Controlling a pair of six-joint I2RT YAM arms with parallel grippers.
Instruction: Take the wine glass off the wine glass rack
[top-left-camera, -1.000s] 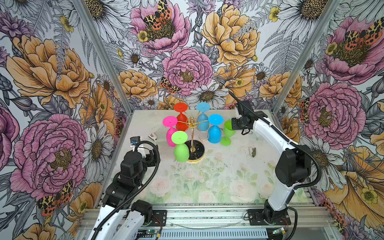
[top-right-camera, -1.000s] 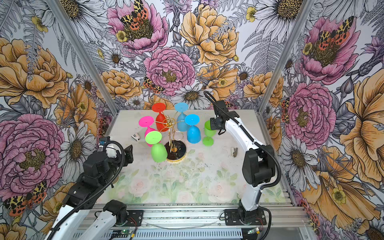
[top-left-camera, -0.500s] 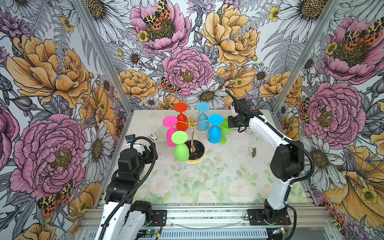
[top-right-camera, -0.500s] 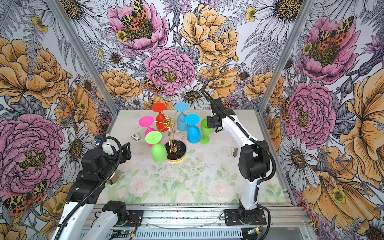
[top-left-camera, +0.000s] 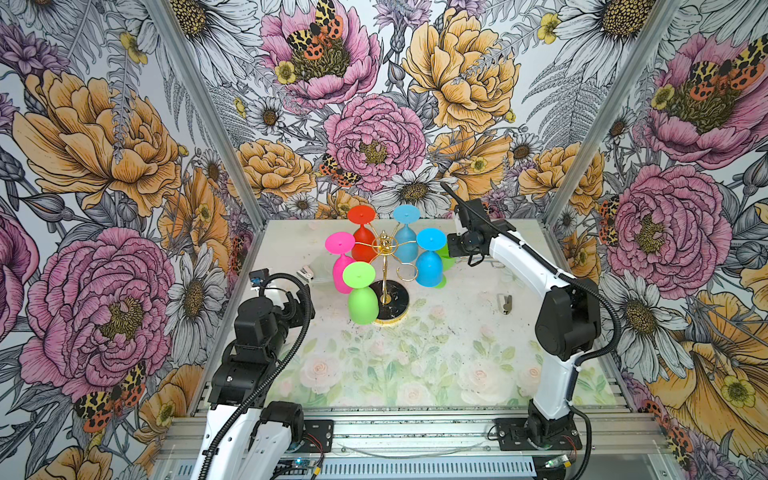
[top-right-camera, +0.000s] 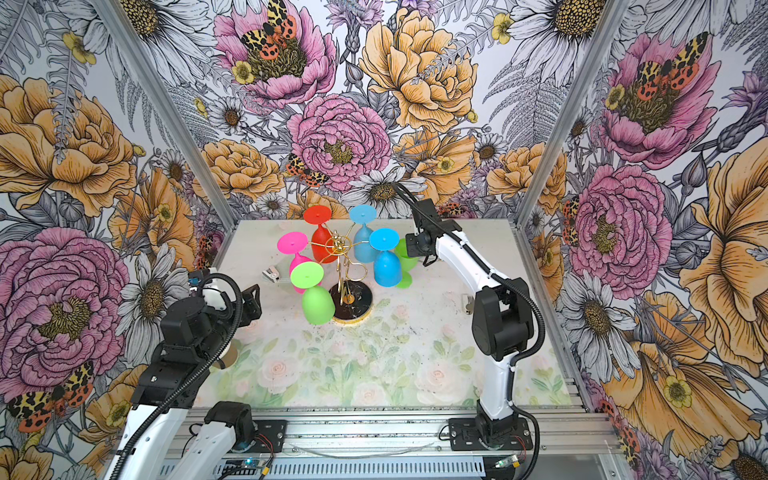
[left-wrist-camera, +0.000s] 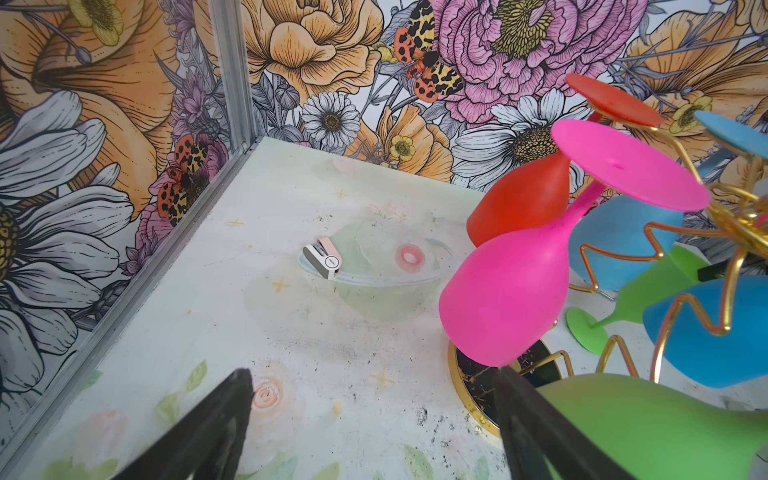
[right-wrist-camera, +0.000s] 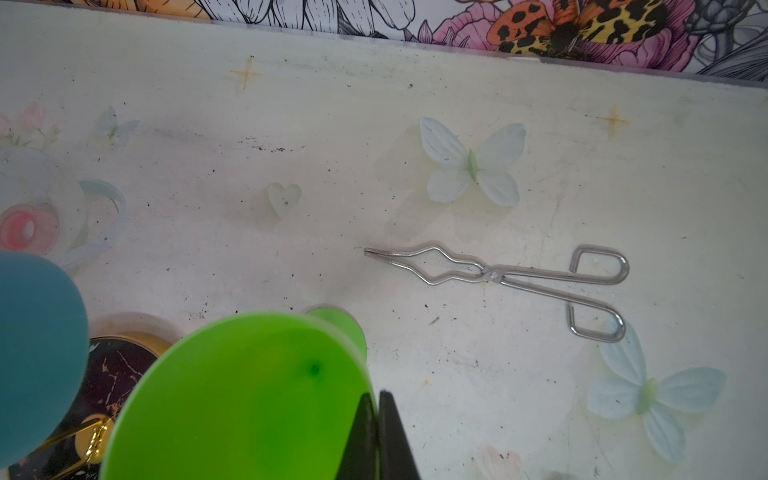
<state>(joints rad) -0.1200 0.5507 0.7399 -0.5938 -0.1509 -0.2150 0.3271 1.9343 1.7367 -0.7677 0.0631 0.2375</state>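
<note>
**Operator:** Where is my right tool (right-wrist-camera: 377, 401), and what does it hold?

**Observer:** You find it at centre right in both top views, just to the right of the wine glass rack (top-left-camera: 395, 297). Its two black fingers are pressed together on the rim of the green wine glass (right-wrist-camera: 249, 395), and the thin wall of the cup is between them.

**Operator:** Is that glass off the rack?

**Observer:** Yes, it hangs on no arm. It is just beside the rack, half hidden behind the blue glass (top-left-camera: 429, 268), with its mouth upward. From your left wrist camera it looks tilted, with the foot low near the tabletop (top-left-camera: 415, 353). I cannot tell if the foot touches.

**Operator:** What hangs on the rack?

**Observer:** Five glasses, all upside down: the blue glass, a red glass (top-left-camera: 362, 243), a pink glass (top-left-camera: 340, 266), a pale blue glass (top-left-camera: 405, 245) and a hanging green glass (top-left-camera: 362, 303).

**Operator:** And my left tool (left-wrist-camera: 372, 372)?

**Observer:** It is at lower left in both top views, with its fingers wide apart and gripping no object. The fingers are well clear of the hanging green glass, to the left of it.

**Operator:** What else is there?

**Observer:** Metal tongs (right-wrist-camera: 494, 274) lie flat on the tabletop, to the right of the rack and well apart from it. A clear bowl (left-wrist-camera: 386, 291) is left of the rack, with a small white and pink thing (left-wrist-camera: 323, 261) at its rim.
</note>
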